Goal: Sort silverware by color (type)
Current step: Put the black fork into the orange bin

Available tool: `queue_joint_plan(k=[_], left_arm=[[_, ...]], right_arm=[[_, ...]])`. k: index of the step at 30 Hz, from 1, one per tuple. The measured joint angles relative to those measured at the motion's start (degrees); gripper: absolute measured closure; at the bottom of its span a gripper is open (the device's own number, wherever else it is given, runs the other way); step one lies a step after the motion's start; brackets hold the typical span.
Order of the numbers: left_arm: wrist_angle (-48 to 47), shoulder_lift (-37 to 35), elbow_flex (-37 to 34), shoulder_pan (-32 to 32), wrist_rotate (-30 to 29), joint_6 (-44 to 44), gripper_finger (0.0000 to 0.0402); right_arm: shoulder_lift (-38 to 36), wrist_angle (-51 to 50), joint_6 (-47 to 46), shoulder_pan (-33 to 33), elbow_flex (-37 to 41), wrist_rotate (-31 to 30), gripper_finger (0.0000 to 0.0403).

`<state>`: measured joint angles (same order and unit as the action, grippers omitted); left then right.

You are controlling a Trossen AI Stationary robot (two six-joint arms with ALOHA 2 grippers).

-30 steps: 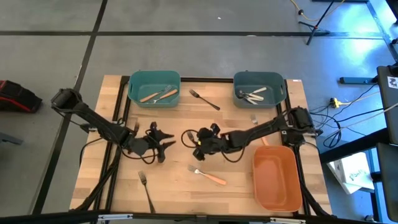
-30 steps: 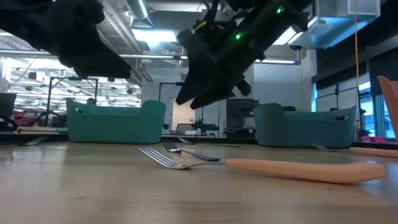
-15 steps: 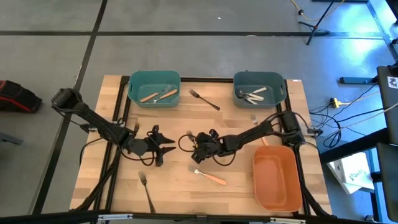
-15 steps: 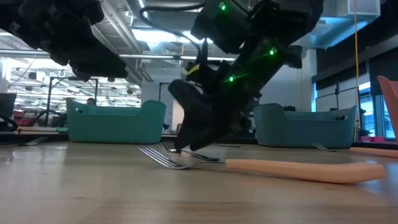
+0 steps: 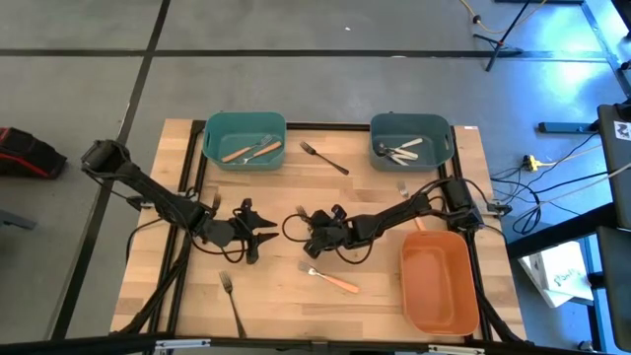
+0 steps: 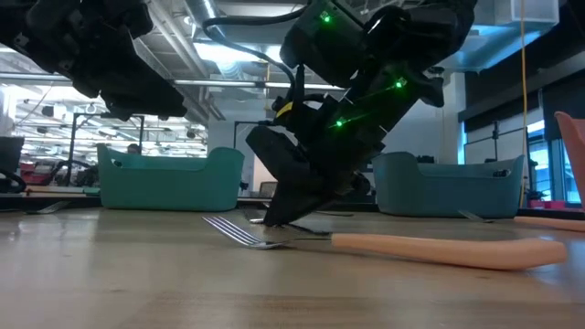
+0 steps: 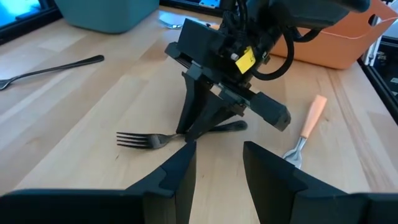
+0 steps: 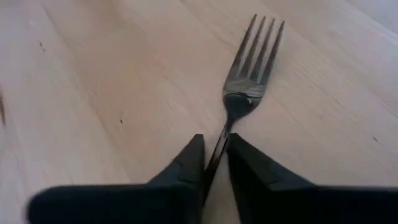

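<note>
Pinching the dark fork [image 8: 239, 106] flat on the worktop [image 5: 276, 296], my right tool [image 8: 214, 163] is clamping its thin neck; I'm risking a slip. Left tool [image 7: 217, 165] is hovering apart.

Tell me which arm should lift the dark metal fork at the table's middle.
Right. The right gripper is down on the dark fork, its fingers closed about the handle. The left gripper hovers nearby, open and empty.
</note>
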<state>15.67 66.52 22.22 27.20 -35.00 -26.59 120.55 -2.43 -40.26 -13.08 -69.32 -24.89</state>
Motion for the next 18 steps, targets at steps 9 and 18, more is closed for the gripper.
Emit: queue_joint_plan(k=[9,18], left_arm=[[0.0,0.0,0.0,0.0,0.0,-0.3,0.0274],[-0.2,0.0,0.0,0.0,1.2,-0.3,0.0274]], right_arm=[[-1.0,-1.1,3.1,-0.6,0.1,0.7,0.0389],[-9.0,-13.2,3.1,-4.8,-2.0,0.5,0.0395]])
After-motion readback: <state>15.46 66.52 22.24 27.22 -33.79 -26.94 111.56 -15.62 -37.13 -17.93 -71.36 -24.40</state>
